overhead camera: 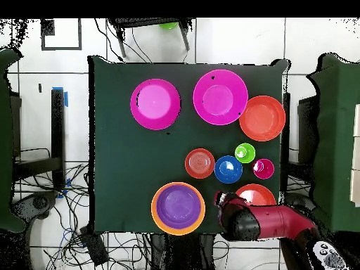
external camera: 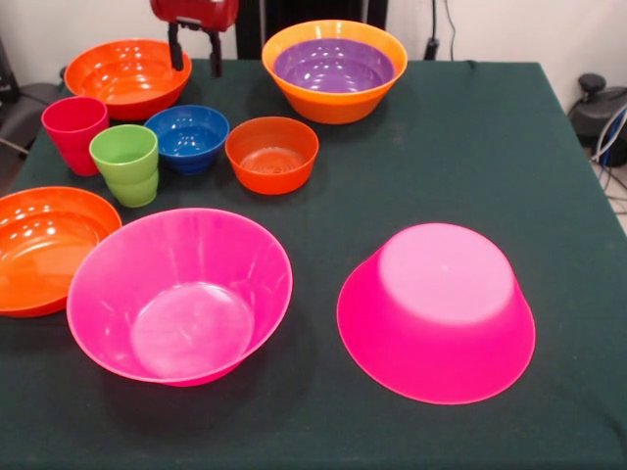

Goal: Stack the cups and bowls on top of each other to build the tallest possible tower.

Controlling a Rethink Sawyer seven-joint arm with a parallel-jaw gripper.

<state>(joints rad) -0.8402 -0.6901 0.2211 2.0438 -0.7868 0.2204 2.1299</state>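
Note:
My gripper [external camera: 194, 51] hangs open and holds nothing, just above the table's far edge beside a shallow red-orange bowl [external camera: 127, 76]. A purple bowl [external camera: 333, 65] sits inside the large orange bowl [external camera: 335, 106]. In a row stand the red cup [external camera: 73, 132], the lime green cup [external camera: 125, 164], a small blue bowl [external camera: 188, 137] and a small red-orange bowl [external camera: 271, 154]. Nearer, one hot pink bowl [external camera: 181, 294] stands upright. The other hot pink bowl [external camera: 438, 308] lies upturned, with nothing on it. A second shallow red-orange bowl [external camera: 44, 250] lies at the left edge.
In the overhead view the red arm [overhead camera: 271, 223] reaches in from the lower right and covers part of the shallow red-orange bowl [overhead camera: 255, 192]. Dark green cloth [overhead camera: 119, 169] covers the table. Cables and chairs surround it.

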